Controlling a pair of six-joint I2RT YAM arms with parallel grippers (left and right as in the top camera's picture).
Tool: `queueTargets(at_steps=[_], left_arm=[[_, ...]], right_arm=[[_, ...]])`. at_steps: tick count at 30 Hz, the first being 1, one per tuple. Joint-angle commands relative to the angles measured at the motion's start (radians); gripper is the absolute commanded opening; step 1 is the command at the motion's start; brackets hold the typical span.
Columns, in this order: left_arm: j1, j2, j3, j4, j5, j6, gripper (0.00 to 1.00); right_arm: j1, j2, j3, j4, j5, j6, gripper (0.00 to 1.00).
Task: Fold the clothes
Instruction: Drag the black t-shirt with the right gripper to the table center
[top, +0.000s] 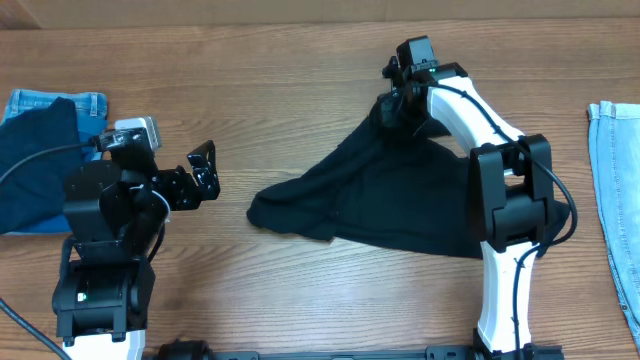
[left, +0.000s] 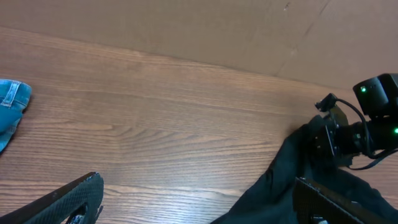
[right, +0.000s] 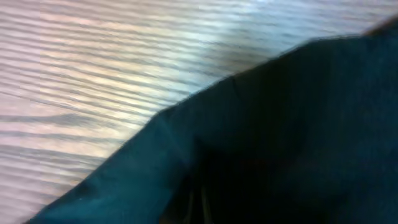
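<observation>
The right pincer (top: 397, 102) is clamped on the far edge of the plain black garment of soft thin fabric (top: 380, 205), which spreads crumpled from it toward the arm bases on the wooden counter (top: 300, 70). The pinch may catch only one thin layer, so a pull could slip or drag everything bunched. The left pincer (top: 204, 172) gapes wide, empty, well apart. No containers show.

The overhead camera looks straight down on the whole table (top: 300, 60) from high up. The left wrist camera sits well above the table and looks across the wood. The right wrist camera is very close and blurry. All 3 show the black garment (top: 390, 200).
</observation>
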Motion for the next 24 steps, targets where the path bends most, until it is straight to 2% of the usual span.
queueTargets(at_steps=[1,5,8,9,10,11,13,16,19,22,24], left_arm=[[0.004,0.003,0.024,0.002,0.012,0.002,1.00],[0.004,0.003,0.024,0.000,0.013,0.002,1.00],[0.004,0.003,0.024,-0.005,0.012,0.002,1.00],[0.004,0.003,0.024,-0.006,0.012,0.002,1.00],[0.004,0.003,0.024,-0.011,0.012,0.002,1.00],[0.004,0.003,0.024,-0.014,0.012,0.002,1.00],[0.004,0.003,0.024,-0.021,0.012,0.003,1.00],[0.004,0.004,0.024,-0.024,0.012,0.003,1.00],[0.004,0.072,0.024,-0.016,0.008,0.040,1.00],[0.004,0.284,0.025,0.049,0.048,0.046,1.00],[0.004,0.436,0.026,0.129,0.179,0.035,1.00]], right_arm=[[0.062,0.004,0.188,-0.010,-0.130,-0.120,0.04],[0.218,0.004,0.406,0.002,-0.127,-0.268,0.04],[0.320,0.004,0.411,0.045,-0.123,-0.349,0.04],[0.339,0.004,0.411,0.049,-0.116,-0.360,0.31],[0.355,0.004,0.411,0.054,-0.087,-0.360,0.97],[0.362,0.004,0.411,0.052,-0.033,-0.353,1.00],[0.353,0.001,0.411,0.027,0.106,-0.288,1.00],[0.277,-0.043,0.411,-0.088,0.318,-0.124,1.00],[0.127,-0.145,0.411,-0.236,0.333,0.068,1.00],[-0.039,-0.248,0.411,-0.394,0.304,0.086,1.00],[-0.129,-0.284,0.411,-0.474,0.288,0.087,1.00]])
